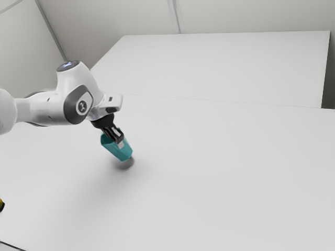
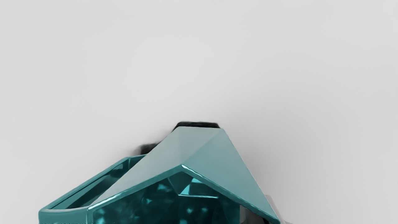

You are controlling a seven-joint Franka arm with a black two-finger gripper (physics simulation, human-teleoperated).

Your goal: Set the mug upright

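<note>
Now, the black claw (image 1: 120, 140) grips a tilted teal mug (image 1: 119, 150); beneath it spreads a smooth, white, softly shadowed table (image 1: 220, 172), beyond it a pale wall (image 1: 21, 39).

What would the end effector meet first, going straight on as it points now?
The table: the end effector points obliquely down at it. The tilted mug in its grip would probably touch first; the gap beneath is unclear.
</note>
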